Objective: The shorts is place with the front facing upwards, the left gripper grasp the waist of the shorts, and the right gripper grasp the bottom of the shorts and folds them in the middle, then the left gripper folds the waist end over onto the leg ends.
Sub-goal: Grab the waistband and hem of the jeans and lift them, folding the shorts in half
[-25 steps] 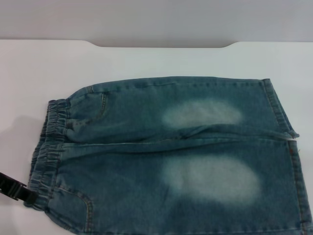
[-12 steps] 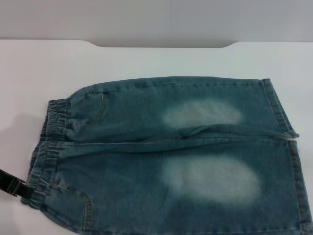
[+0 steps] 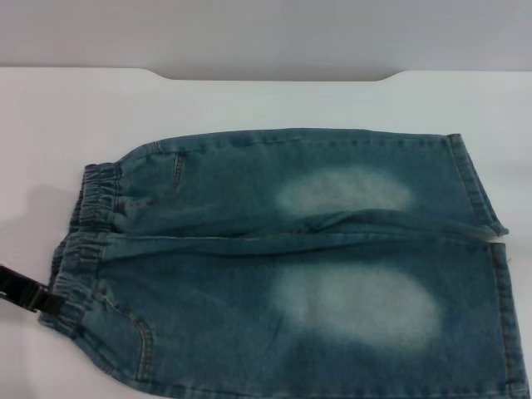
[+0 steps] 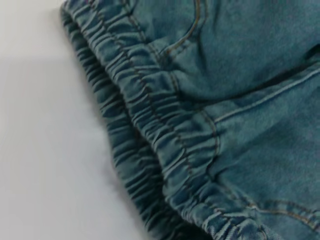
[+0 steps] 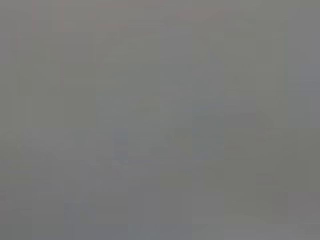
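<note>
Left gripper (image 3: 41, 301) touching the waist (image 3: 83, 249) of the shorts (image 3: 291, 266); fingers closed on it; best to bite deep across both elastic layers.

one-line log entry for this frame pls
stage: waist grasp | left hand: at waistband near corner | denim shorts: flat, faded face up | right hand: not in view

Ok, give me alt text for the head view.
Blue-green denim shorts lie flat on a white table, puckered waist at the left, leg hems at the right. The left tool touches the waist's near corner.
</note>
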`<state>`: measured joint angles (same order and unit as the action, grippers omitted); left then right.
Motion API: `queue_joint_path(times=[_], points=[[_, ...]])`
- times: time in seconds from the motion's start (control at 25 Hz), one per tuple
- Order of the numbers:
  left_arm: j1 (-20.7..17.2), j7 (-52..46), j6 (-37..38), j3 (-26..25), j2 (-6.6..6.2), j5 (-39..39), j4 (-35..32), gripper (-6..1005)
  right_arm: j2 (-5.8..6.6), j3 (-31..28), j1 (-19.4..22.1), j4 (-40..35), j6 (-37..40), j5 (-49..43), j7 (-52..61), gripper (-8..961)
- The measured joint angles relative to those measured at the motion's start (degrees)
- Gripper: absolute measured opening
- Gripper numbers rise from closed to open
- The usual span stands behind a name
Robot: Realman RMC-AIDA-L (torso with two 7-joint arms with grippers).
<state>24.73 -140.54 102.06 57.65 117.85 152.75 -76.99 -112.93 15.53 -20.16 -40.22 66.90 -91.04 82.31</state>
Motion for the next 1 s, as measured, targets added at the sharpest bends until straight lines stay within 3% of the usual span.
queue_joint_path(times=[0.32,0.52,0.76,1.0], points=[[-0.08,0.23,-0.56,0.27,0.07,-3.01,-0.40,55,2.84,1.05,-6.11,-25.67,26.50,-27.71,29.58,515],[-0.20,0.54,-0.52,0.46,0.02,-3.16,-0.57,55,4.61,1.43,-11.36,-36.36,40.28,-41.52,33.93,515],[-0.28,1.30,-0.60,0.40,-0.15,-2.90,-0.73,55,5.53,9.64,-14.90,-37.09,54.33,-52.43,30.17,515],[0.17,2.09,-0.75,0.01,-0.33,-2.81,-0.73,55,4.50,18.85,-13.76,-33.98,57.63,-53.77,25.42,515]])
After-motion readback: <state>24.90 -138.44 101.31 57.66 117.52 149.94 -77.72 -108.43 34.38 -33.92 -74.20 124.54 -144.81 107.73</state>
